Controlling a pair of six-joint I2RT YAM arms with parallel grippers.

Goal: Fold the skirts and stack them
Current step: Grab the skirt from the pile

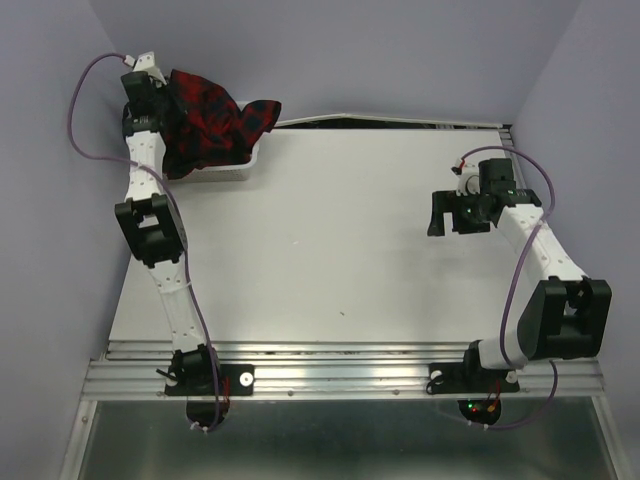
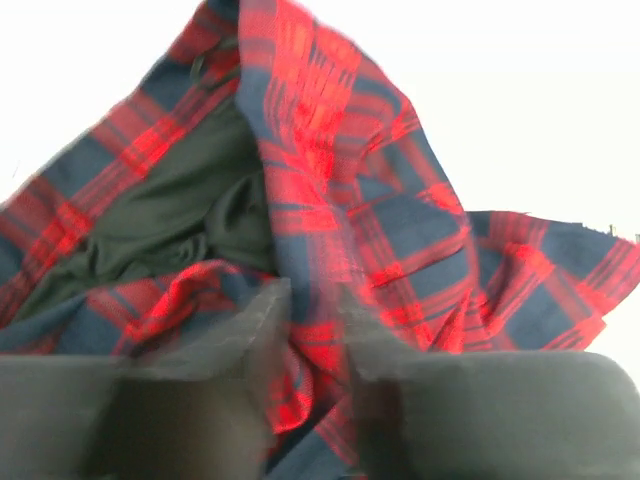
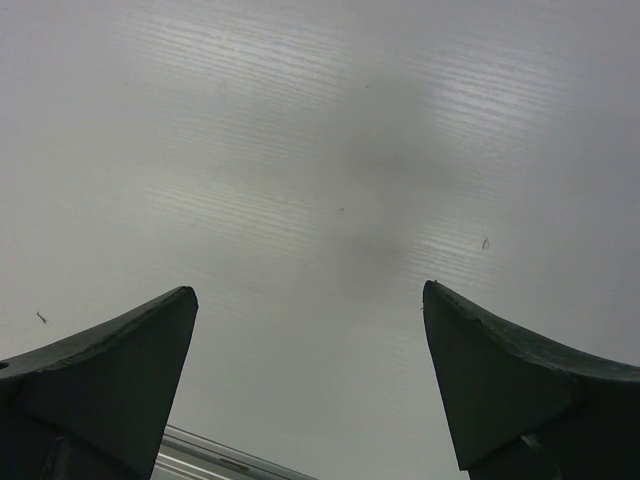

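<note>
The red-and-navy tartan skirt [image 1: 212,125] hangs bunched over the white mesh basket [image 1: 232,173] at the table's far left corner. My left gripper [image 1: 172,100] is shut on a fold of the tartan skirt [image 2: 380,200] and holds it up; its dark lining [image 2: 190,210] shows. The cloth runs between the two fingers in the left wrist view. My right gripper [image 1: 448,213] is open and empty above the bare table at the right; in the right wrist view [image 3: 310,295] its fingers stand wide apart. The tan-brown skirt is not in view.
The white table [image 1: 330,260] runs from the basket to the right arm. Purple walls close in on the left, back and right. A metal rail [image 1: 340,375] lines the near edge, with both arm bases on it.
</note>
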